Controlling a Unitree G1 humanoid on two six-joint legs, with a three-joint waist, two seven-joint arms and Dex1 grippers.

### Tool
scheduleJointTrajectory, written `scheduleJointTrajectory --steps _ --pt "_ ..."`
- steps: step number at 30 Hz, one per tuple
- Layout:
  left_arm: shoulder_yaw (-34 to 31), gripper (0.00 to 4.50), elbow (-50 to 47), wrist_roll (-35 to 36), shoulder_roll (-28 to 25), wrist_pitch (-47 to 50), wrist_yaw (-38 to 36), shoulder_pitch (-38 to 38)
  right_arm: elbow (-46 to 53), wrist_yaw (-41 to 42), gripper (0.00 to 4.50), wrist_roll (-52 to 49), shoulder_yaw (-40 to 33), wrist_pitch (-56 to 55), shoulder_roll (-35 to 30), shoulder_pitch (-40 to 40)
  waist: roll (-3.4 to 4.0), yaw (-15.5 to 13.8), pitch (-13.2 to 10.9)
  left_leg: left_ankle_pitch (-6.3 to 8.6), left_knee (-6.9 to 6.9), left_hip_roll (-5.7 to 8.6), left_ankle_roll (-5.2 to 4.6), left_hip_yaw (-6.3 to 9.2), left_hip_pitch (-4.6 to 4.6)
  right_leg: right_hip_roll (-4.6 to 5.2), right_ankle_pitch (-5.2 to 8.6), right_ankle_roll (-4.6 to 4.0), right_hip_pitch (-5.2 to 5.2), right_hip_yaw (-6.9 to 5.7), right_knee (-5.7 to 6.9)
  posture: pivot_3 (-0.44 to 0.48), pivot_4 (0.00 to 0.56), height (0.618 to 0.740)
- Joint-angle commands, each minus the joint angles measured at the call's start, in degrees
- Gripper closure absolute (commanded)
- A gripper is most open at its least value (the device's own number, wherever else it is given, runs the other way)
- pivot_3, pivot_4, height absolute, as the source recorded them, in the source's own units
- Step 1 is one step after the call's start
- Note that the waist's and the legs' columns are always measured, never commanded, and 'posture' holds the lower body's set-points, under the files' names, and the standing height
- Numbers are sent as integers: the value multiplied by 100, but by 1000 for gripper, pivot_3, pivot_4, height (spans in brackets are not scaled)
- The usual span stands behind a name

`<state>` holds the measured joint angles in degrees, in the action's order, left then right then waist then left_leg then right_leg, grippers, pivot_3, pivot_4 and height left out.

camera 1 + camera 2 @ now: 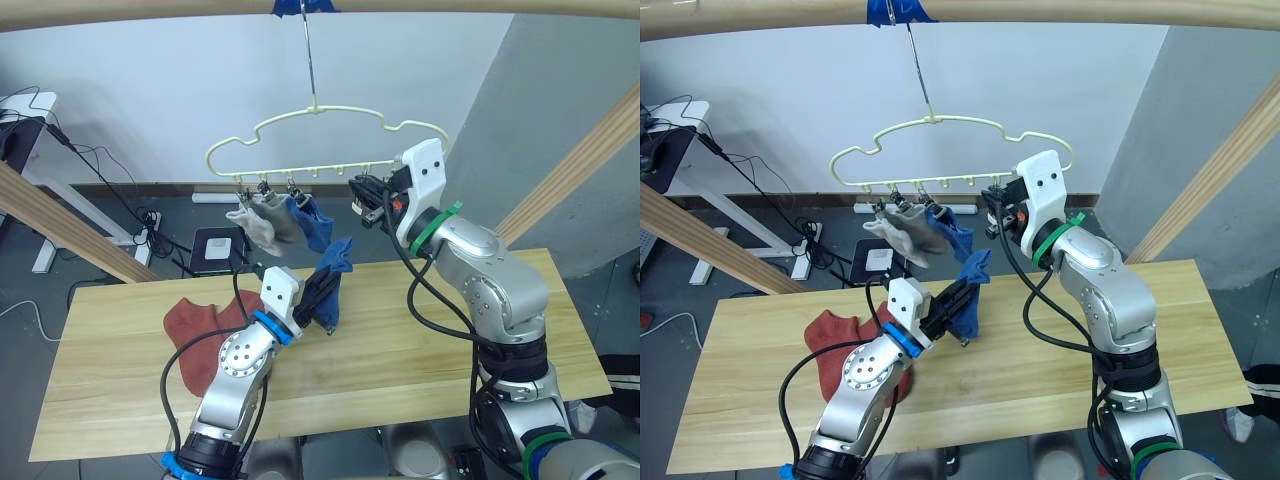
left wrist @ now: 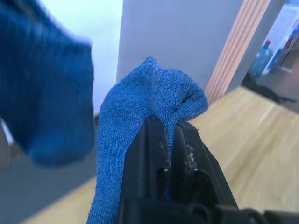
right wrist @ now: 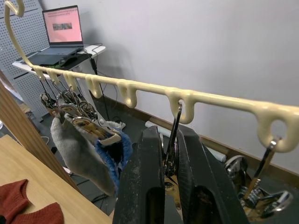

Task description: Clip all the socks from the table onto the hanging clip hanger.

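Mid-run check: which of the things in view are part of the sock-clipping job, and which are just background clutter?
Job:
- blue knit sock held in the left gripper
- rust-red socks on the light wooden table
- cream wire clip hanger, two grey socks and one blue sock clipped on
- right gripper pinching a metal clip

Lying about:
- open laptop
- wooden pole
- floor cables

Two grey socks (image 1: 257, 221) and a blue sock (image 1: 313, 222) are hanging from the clip hanger (image 1: 325, 140) upper centre; another blue sock (image 1: 331, 272) is dangling mid-frame; rust-red socks (image 1: 200, 325) are lying lower left on the table (image 1: 420, 340).
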<state>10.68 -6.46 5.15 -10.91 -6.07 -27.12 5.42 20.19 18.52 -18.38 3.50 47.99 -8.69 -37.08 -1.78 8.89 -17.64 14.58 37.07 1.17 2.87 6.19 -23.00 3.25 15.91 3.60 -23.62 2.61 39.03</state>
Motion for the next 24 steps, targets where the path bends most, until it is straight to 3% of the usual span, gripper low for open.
scheduleJointTrajectory --steps 1,24 --pt "51 4500 -131 -55 86 -230 69 39 328 -51 4453 -183 -85 48 61 -19 0 30 0 0 1 0 0 0 0 0 0 0 0 0 0 -274 272 740" --pt "78 4500 -146 -96 382 -389 309 267 288 -320 4453 -420 -152 339 142 -61 0 67 0 -1 1 2 -1 1 0 -2 0 1 2 0 0 -269 278 740"
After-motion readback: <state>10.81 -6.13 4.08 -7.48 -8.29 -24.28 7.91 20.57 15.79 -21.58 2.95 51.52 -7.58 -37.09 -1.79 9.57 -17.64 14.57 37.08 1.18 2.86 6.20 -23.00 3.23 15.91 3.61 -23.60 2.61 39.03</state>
